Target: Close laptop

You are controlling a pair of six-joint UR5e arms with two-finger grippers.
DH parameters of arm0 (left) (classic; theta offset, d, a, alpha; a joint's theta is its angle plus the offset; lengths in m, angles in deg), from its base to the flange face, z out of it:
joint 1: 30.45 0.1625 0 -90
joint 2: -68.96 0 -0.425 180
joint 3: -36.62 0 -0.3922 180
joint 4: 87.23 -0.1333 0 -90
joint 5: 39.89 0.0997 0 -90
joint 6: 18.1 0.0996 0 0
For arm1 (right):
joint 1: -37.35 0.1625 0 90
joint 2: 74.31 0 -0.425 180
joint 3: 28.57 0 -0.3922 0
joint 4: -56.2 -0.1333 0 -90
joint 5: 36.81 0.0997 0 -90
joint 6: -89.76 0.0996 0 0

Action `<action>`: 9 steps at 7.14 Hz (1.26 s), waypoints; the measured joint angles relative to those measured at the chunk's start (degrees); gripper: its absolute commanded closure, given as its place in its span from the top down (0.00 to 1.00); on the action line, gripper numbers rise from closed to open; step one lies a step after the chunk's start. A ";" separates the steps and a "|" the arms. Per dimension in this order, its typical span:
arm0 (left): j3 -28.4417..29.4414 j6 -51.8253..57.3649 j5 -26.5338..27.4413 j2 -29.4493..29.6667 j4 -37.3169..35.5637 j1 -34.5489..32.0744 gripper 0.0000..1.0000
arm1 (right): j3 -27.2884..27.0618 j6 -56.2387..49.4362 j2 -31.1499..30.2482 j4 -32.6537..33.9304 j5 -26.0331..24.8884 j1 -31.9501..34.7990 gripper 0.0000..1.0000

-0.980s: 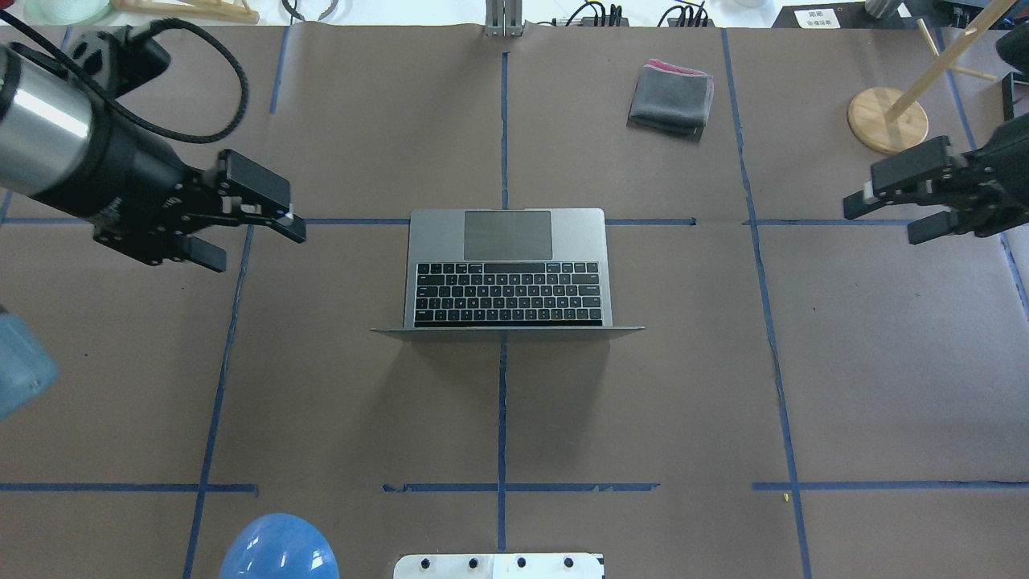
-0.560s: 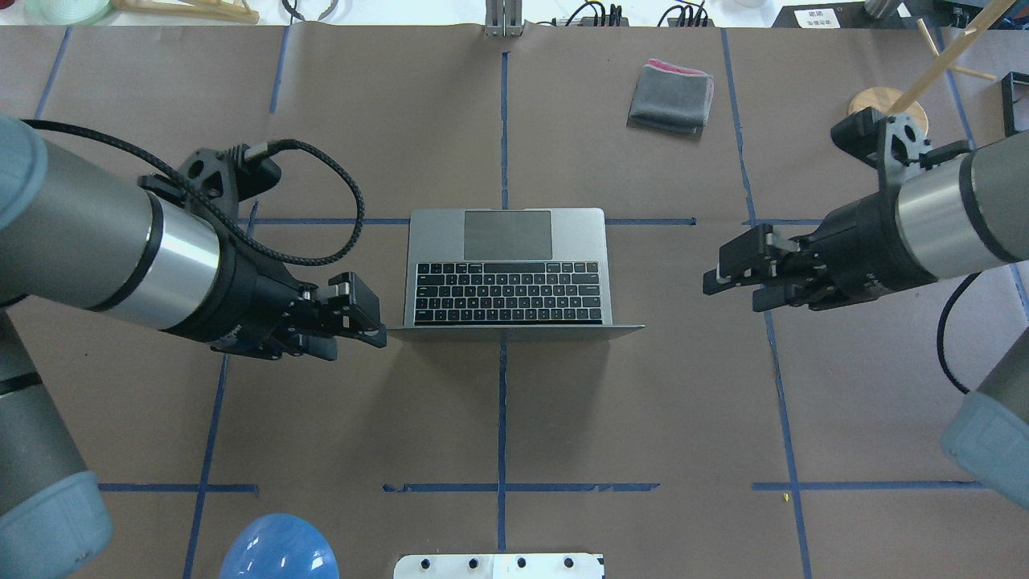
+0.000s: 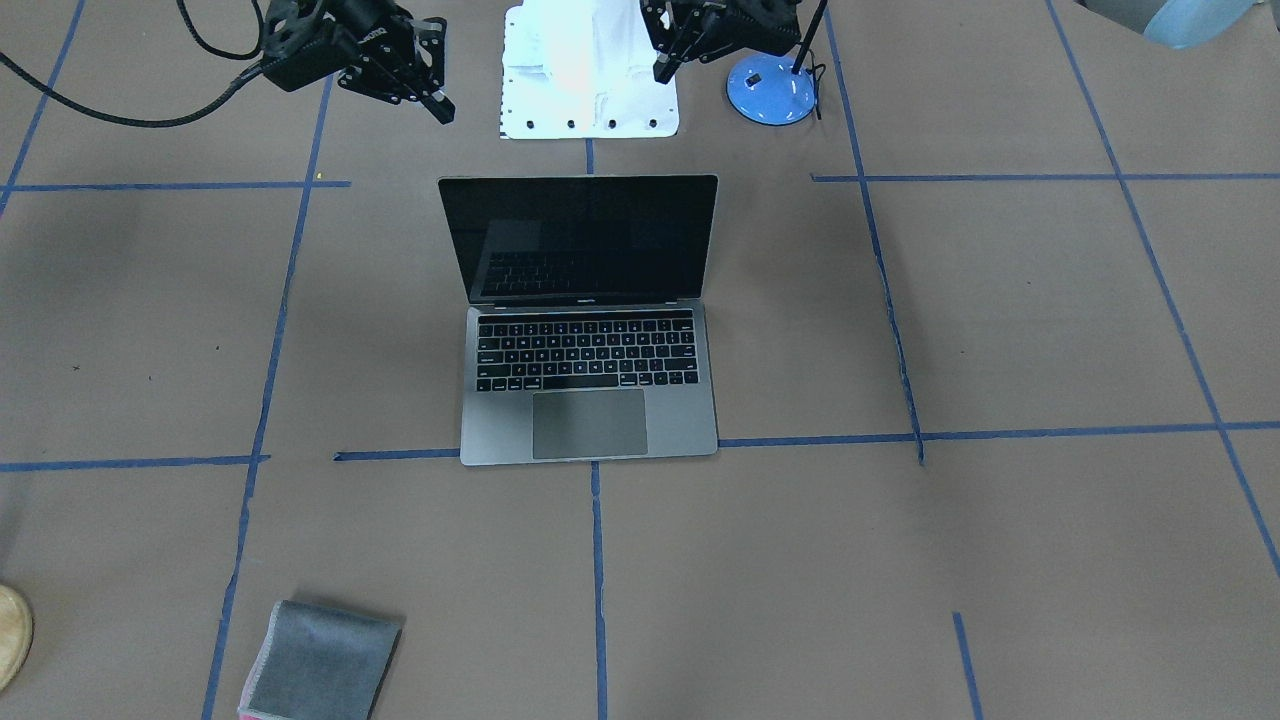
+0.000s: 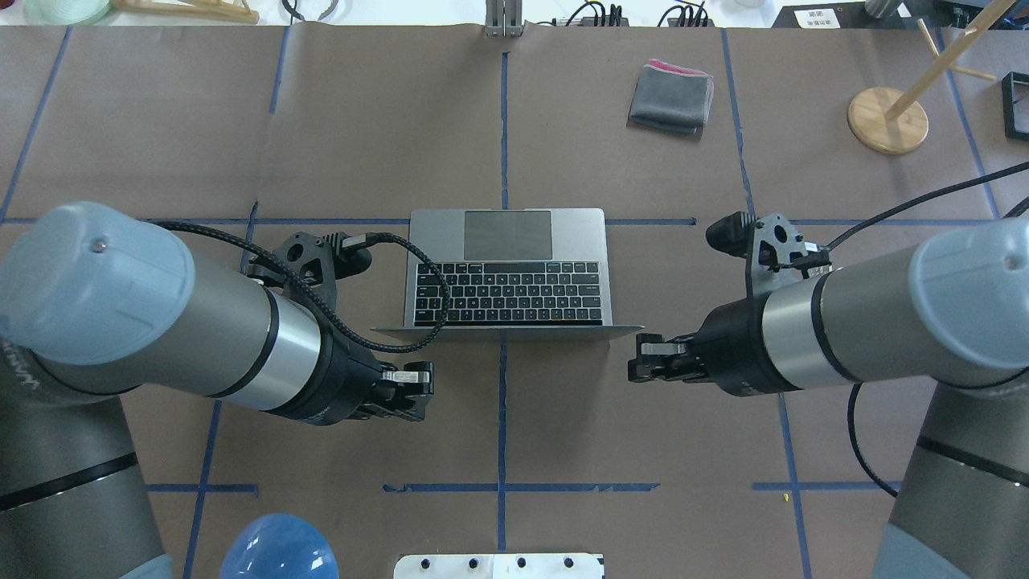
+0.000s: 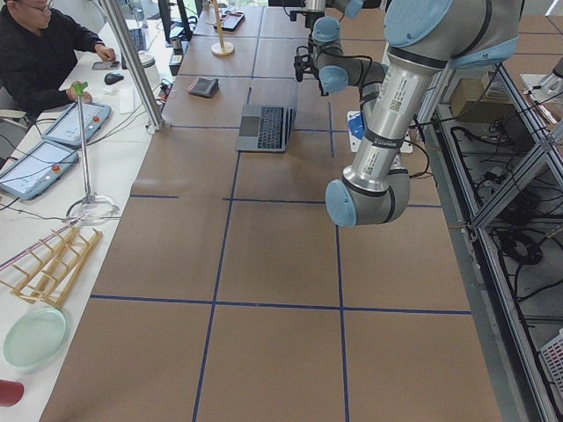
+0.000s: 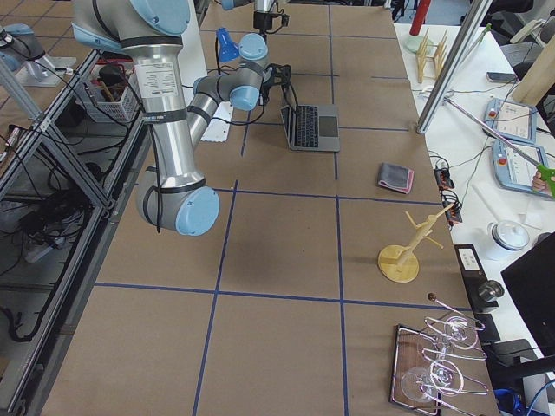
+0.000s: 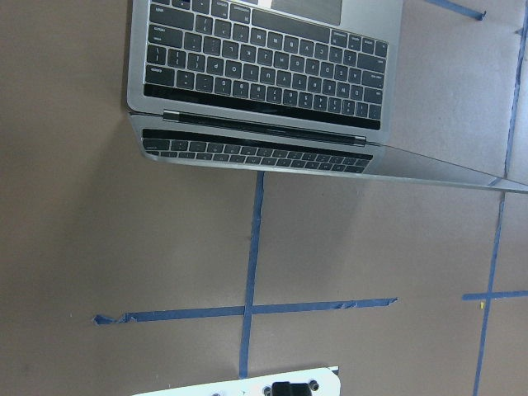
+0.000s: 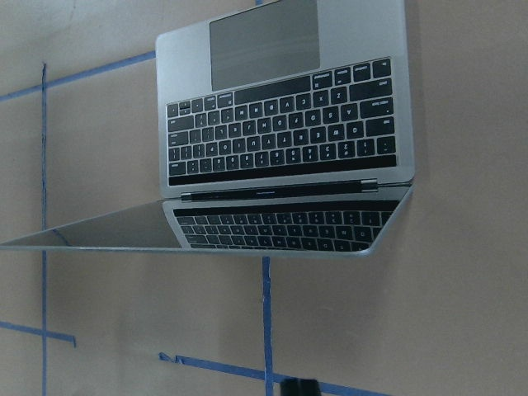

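The space-grey laptop (image 4: 506, 237) stands open in the middle of the table, its dark screen (image 3: 585, 240) upright and facing away from the robot. Both wrist views show the keyboard and the lid from behind and above: left wrist view (image 7: 264, 62), right wrist view (image 8: 280, 140). My left gripper (image 4: 426, 394) is shut and empty, just behind the lid's left corner on the robot's side. My right gripper (image 4: 635, 362) is nearly shut and empty, just behind the lid's right corner. Neither touches the laptop. They also show at the top of the front view: left (image 3: 655, 45), right (image 3: 440, 70).
A folded grey cloth with a pink edge (image 4: 671, 96) lies far right of the laptop. A wooden stand (image 4: 887, 121) is at the far right. A blue dome (image 4: 277, 551) and the white base plate (image 4: 498, 567) sit at the near edge.
Both arms have swung inward and toward the robot, from beside the laptop's keyboard to behind the lid's two corners. The laptop has not moved.
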 measured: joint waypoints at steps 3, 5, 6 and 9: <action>5.32 2.99 3.22 1.05 0.04 0.44 0.00 | 3.38 0.17 2.79 0.15 -12.37 -7.66 0.01; 7.22 5.14 5.47 1.49 0.01 0.38 0.00 | 6.25 0.12 5.42 0.07 -16.41 -8.14 0.01; 7.70 5.69 6.36 1.61 0.01 0.22 0.00 | 7.00 0.10 6.12 0.05 -17.42 -7.56 0.00; 8.47 7.51 7.37 2.21 0.06 -3.10 0.00 | 10.22 -0.16 9.32 0.18 -18.00 -3.14 0.00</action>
